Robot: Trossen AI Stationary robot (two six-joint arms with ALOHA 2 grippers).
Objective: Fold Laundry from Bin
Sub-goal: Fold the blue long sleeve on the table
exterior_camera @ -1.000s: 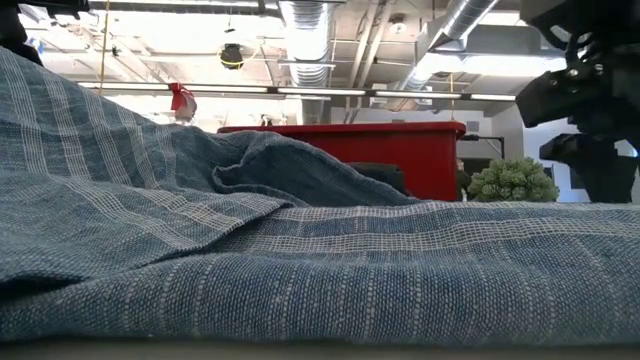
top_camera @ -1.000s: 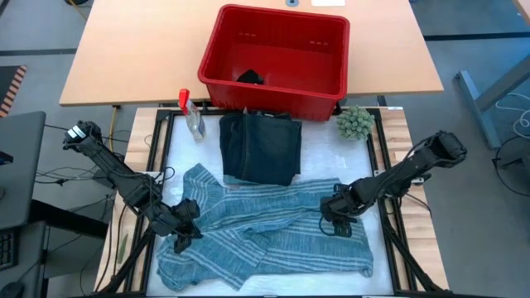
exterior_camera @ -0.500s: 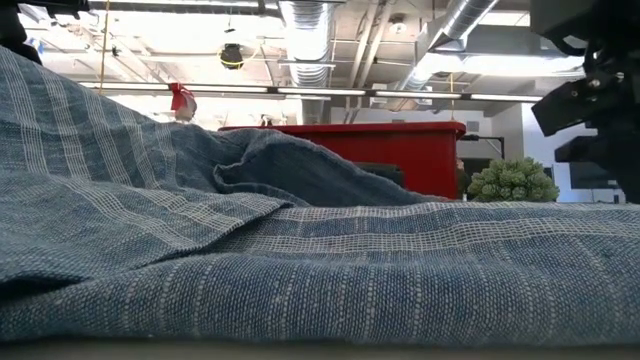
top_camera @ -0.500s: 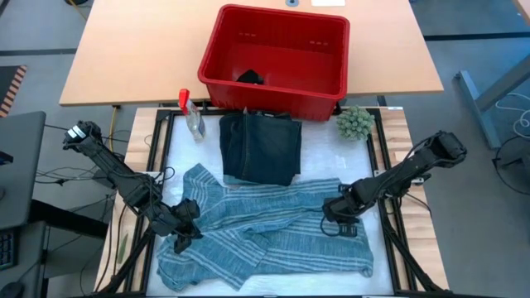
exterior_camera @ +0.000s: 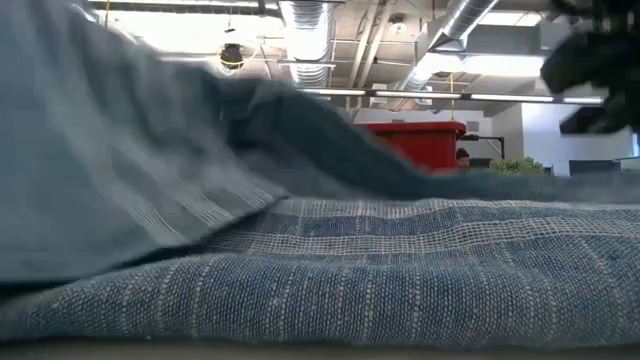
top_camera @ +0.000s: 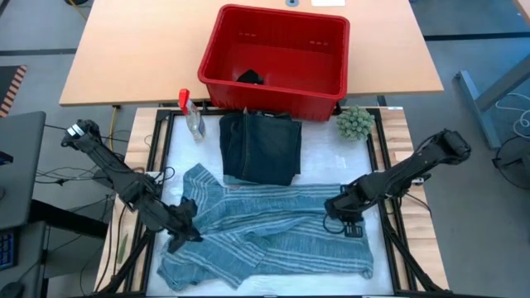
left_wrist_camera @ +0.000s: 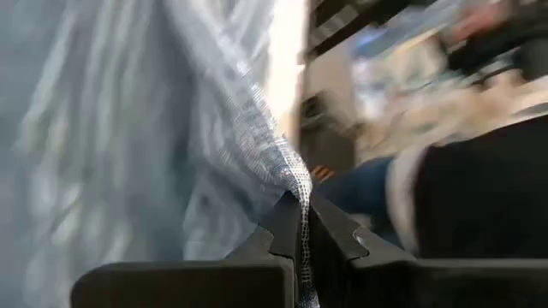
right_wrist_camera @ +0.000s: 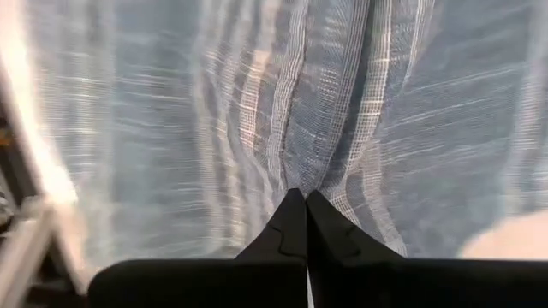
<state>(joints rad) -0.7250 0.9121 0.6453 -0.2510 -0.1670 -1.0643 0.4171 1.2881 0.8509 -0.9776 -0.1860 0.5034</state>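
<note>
Currently a faded grey-blue striped woven garment (top_camera: 273,236) lies spread across the near half of the white worktop (top_camera: 331,161), rumpled into folds along its left side. The left gripper (top_camera: 180,234) sits at that garment's left edge, its jaws closed tight on a hem of the cloth; in the left wrist view the left gripper (left_wrist_camera: 301,224) has a thin edge of the weave pinched between the two dark fingers (left_wrist_camera: 282,227). The right gripper (top_camera: 346,217) rests on the garment's right part, and in the right wrist view the right gripper (right_wrist_camera: 306,214) shows its jaws pressed together with a ridge of striped fabric gathered at the tips, so it appears to be clamped on the cloth, though the blur makes the exact bite hard to judge.

Behind the striped piece, a dark navy garment folded into a neat rectangle (top_camera: 261,147) lies near the middle of the worktop, its far edge just beside the bright red rectangular plastic bin (top_camera: 277,58). The bin stands on the light wooden table (top_camera: 124,58) beyond, with a small black piece of cloth (top_camera: 250,78) at its bottom. A small clear spray bottle with a red top (top_camera: 191,116) stands just left of the navy garment, and a fuzzy green ball (top_camera: 354,122) sits to its right, near the bin's corner. In the low view the striped cloth (exterior_camera: 320,280) fills the foreground, with the bin (exterior_camera: 418,143) partly visible past it.
</note>
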